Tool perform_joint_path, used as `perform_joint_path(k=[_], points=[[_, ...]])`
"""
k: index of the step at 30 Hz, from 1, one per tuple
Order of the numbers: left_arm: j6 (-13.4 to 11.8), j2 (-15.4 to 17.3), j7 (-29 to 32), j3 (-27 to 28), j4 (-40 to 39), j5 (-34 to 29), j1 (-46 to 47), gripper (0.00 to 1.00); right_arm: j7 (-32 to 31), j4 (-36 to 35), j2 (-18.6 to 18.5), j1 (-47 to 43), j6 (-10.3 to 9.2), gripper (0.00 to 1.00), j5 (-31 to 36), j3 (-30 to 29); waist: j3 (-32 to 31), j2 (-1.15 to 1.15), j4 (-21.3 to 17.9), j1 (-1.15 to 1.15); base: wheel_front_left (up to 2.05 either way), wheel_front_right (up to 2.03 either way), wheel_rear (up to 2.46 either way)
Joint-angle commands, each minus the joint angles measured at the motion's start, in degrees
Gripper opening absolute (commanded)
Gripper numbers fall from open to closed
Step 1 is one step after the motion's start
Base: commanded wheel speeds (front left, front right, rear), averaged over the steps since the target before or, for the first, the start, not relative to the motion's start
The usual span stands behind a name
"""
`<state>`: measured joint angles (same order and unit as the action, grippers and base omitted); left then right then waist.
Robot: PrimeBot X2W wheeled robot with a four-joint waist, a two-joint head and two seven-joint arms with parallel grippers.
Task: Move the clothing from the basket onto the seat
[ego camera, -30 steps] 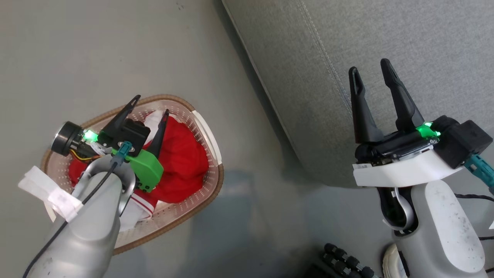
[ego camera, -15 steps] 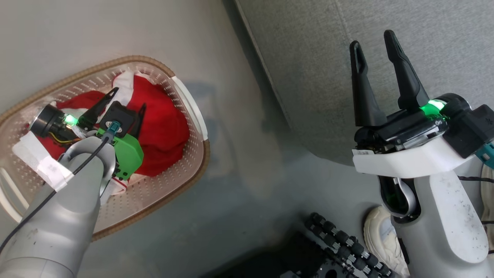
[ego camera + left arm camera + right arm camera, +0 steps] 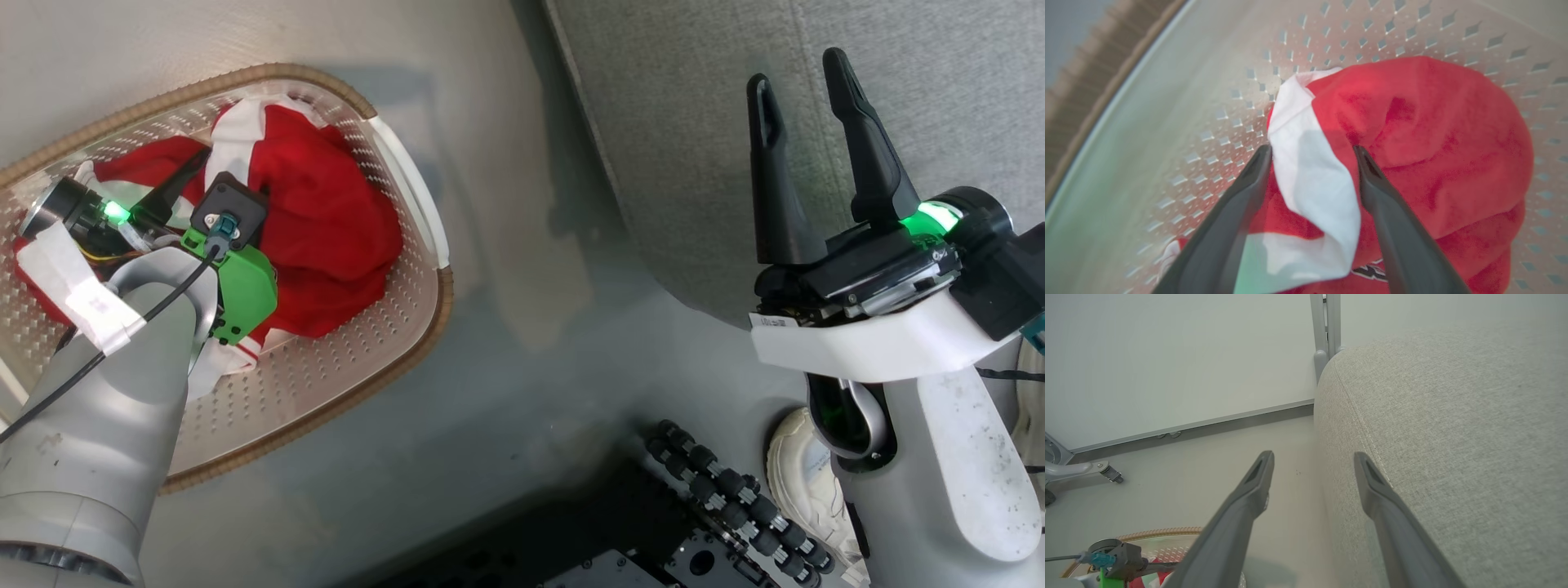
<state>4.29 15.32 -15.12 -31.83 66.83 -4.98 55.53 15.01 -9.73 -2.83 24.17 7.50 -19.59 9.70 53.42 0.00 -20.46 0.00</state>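
Cloth fills the space ahead of the left claw (image 3: 1311, 150). The claw is released, and its two dark fingers stand on either side of a raised white band (image 3: 1306, 175) of the clothing (image 3: 1425, 122). Whether the tips already press into the fabric I cannot tell.

The clothing lies heaped toward the far end of the basket (image 3: 1208, 73), red folds bulging against the perforated wall. It looks soft, light and limp, with a slightly fuzzy surface that should not slip. Lifted, it will probably sag, trail, and perhaps pull a second piece along with it. The best hold is likely that bunched white fold, where several layers give the fingers something thick to bite. A single flat layer could slide out.

The left forearm (image 3: 106, 392) slants down from the basket's near corner, with the wrist pitched into the heap. Beyond the basket's right rim comes a strip of bare floor (image 3: 522, 327).

The right claw (image 3: 797, 67) is held high, released and empty. Its fingers point up over the near edge of the seat (image 3: 1453, 437), which has no clothing on it in the part seen.
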Motion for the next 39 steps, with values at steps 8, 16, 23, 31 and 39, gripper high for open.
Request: perform_joint_path(k=[8, 16, 23, 31, 39], points=[[0.5, -1.3, 1.9, -1.8, 5.0, -0.3, 2.6, 1.0, 0.3, -0.1, -0.1, 1.3, -0.02, 1.0, 0.4, 0.3, 1.2, 0.0, 1.2, 0.0, 0.0, 0.0, 0.0], [2.1, -1.9, 3.3, -2.8, 6.4, 0.8, 3.5, 1.0, 0.3, -0.4, -0.1, 1.1, -0.02, 1.0, 0.1, 0.0, 2.0, 0.0, 1.2, 0.0, 0.0, 0.0, 0.0], [2.8, -3.0, 3.1, -4.4, 6.7, 1.4, 4.4, 0.0, 0.3, -0.4, -0.1, 1.4, -0.02, 1.0, 0.6, 0.1, 1.5, 0.0, 2.0, 0.0, 0.0, 0.0, 0.0], [3.2, -6.0, 0.7, -5.0, 6.0, 3.7, 3.7, 0.0, 0.3, 0.8, -0.1, 1.5, -0.02, 1.0, 1.5, -0.5, -1.7, 0.0, 4.1, 0.0, 0.0, 0.0, 0.0], [3.2, -8.8, -0.1, -5.6, 0.3, 7.7, 0.8, 0.0, 0.3, 2.8, -0.1, 0.5, -0.02, 1.0, 3.2, -0.7, -7.7, 0.0, 7.7, 0.0, 0.0, 0.0, 0.0]])
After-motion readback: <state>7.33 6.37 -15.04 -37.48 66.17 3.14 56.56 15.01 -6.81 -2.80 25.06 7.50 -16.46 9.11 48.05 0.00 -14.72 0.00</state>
